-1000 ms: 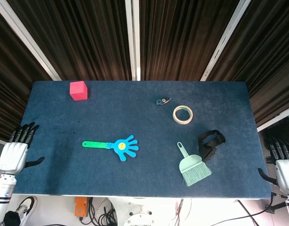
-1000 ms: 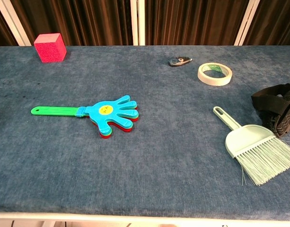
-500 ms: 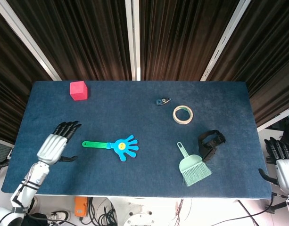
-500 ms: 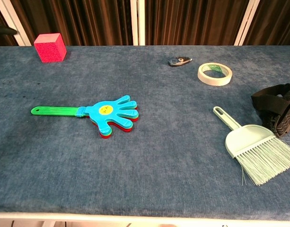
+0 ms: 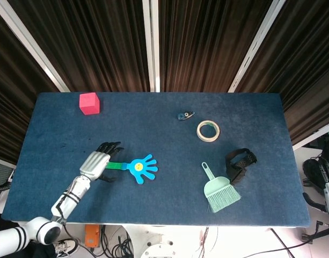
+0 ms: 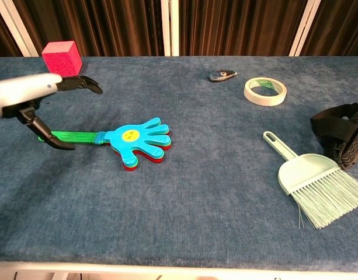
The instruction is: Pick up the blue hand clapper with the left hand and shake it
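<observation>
The blue hand clapper [image 6: 135, 141] lay flat on the surface [image 5: 153, 204], green handle pointing left. The left robot hand [image 5: 96, 162] hovered over that handle with fingers spread, gripping nothing. The right robot hand [image 5: 328, 185] sat off the surface's right edge; couldn't tell its finger state.
</observation>
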Motion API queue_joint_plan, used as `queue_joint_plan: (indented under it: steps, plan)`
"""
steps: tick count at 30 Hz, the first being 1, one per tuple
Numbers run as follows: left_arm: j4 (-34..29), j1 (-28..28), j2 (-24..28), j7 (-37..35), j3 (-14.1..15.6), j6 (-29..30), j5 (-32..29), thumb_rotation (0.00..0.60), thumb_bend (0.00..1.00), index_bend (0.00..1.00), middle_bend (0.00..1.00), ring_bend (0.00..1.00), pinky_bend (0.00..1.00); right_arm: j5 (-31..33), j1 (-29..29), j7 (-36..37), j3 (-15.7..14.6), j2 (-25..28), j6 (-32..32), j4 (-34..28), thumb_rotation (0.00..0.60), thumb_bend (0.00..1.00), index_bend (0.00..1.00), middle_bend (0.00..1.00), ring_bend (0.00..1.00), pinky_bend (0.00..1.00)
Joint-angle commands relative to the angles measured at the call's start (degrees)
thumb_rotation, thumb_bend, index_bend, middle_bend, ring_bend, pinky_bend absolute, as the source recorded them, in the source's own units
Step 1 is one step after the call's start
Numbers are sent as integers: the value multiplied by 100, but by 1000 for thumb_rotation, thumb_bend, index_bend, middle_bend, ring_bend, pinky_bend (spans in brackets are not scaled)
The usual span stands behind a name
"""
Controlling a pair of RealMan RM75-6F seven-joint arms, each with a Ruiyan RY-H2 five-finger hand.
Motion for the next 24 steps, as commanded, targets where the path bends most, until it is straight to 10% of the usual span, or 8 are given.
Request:
queue_joint_plan:
  steps: [1,24]
  plan:
    - [143,-122,-161,67,-26,-168,-164,600,100,169,0,0,0,37,-8,78,7,3,-29,66,600,168,0,0,0,0]
    - [777,-361,-673,102,-1,-435,-628,600,220,338,14,0,0,88,-22,269,21,-20,-101,240,600,170,0,0,0,0]
